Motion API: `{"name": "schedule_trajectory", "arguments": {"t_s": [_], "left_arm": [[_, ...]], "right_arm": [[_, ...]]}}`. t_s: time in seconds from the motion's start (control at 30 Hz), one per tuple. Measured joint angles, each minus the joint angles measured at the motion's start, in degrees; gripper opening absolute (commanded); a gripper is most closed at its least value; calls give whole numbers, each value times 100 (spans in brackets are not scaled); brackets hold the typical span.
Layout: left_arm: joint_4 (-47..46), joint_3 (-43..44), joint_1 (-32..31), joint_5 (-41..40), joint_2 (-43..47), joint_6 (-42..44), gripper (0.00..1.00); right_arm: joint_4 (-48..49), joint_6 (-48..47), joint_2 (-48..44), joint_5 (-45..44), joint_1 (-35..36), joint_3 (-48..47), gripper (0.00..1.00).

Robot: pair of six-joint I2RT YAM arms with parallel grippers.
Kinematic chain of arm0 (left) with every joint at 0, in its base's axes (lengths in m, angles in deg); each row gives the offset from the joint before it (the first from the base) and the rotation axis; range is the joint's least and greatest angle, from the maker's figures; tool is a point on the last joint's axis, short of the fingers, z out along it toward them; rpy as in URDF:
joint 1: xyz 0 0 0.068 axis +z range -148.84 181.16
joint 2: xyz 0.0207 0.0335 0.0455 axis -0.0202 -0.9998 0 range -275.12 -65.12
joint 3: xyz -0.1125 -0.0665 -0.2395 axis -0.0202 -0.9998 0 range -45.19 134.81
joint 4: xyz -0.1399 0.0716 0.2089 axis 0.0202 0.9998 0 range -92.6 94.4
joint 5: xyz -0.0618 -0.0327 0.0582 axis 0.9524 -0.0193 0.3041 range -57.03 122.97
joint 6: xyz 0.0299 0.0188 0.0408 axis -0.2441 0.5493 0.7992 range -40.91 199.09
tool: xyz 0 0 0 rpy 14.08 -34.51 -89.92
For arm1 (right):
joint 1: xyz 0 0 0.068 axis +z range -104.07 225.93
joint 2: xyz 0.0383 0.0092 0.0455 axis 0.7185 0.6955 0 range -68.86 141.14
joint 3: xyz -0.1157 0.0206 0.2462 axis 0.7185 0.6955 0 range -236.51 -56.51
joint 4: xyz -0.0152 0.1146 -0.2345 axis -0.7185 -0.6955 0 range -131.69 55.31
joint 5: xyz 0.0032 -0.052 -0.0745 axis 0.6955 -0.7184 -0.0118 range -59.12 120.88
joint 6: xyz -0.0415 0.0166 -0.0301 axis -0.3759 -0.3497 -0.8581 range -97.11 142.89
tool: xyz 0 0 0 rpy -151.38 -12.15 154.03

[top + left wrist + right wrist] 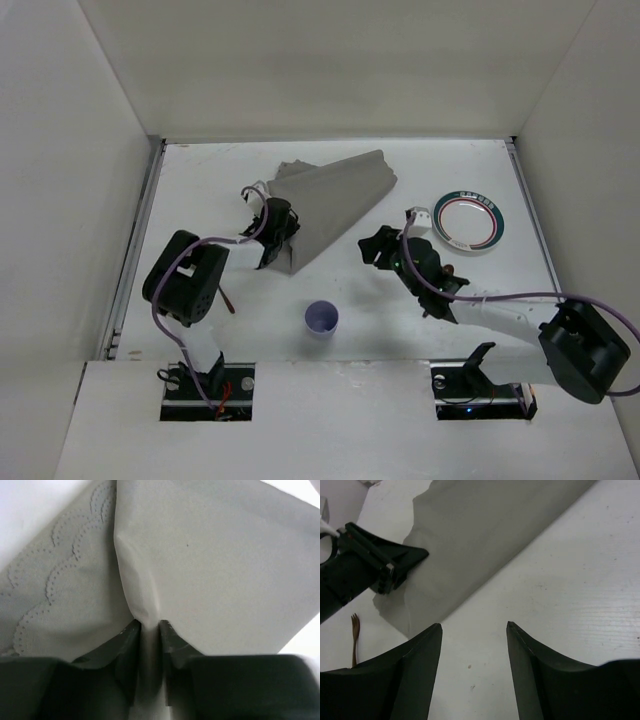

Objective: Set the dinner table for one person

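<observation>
Grey placemat [335,205], crumpled, upper centre of white desk [200,180] filling the frame; fold between left claw's opening fingers. Right claw [474,627] wide, empty. Risk: thin pinch slipping, cloth dragging unevenly, ending bunched.

White dinner table [200,190]: grey placemat [335,200], plate [469,220], cup [321,318], fork [354,640].

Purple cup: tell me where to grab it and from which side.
Pinch the rim of the cup, one finger inside, coming straight down from above: it seems to stand upright, mouth open upward, with nothing touching it. The open right gripper is free.
</observation>
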Motion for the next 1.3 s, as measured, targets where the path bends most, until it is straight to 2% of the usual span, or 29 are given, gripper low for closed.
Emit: {"name": "schedule_trajectory", "arguments": {"t_s": [0.07, 0.17, 0.2, 0.33, 0.43, 0.5, 0.7, 0.77, 0.97, 1.07, 1.17, 1.3], "left_arm": [[-90, -293, -157, -92, 190, -107, 43], [-173, -592, -356, -92, 549, -142, 49], [-184, -669, -398, -90, 721, -133, 49], [-262, -1073, -319, -125, 1843, -107, 50], [-328, -1464, -79, -254, 2728, -127, 51], [-280, -1727, 155, -334, 3115, -181, 52], [302, -2291, 887, -372, 3235, -385, 52], [400, -2310, 1060, -330, 3108, -413, 51], [393, -2306, 1255, -63, 2299, -544, 48], [142, -2288, 1244, 109, 2068, -605, 38], [-83, -2323, 1261, 330, 1921, -728, 17], [-389, -2614, 1279, 649, 1937, -949, 8]], "right_arm": [[-4, -48, 0, -9, -31, 0, 62], [0, -162, 37, -13, -33, -2, 59], [0, -208, 81, -11, -33, -9, 55], [-138, -389, 358, 2, -22, -188, 29], [-385, -431, 590, 35, 63, -568, 25], [-595, -461, 820, 55, 192, -977, 27], [-1373, -654, 2142, 155, 461, -3003, 49], [-1705, -780, 2680, 199, 468, -3864, 56], [-2914, -1211, 4240, 343, 472, -6478, 63], [-3641, -1436, 5029, 435, 420, -7753, 65], [-4472, -1781, 5880, 531, 361, -9084, 68], [-5643, -2157, 7084, 660, 295, -10963, 68]]}}
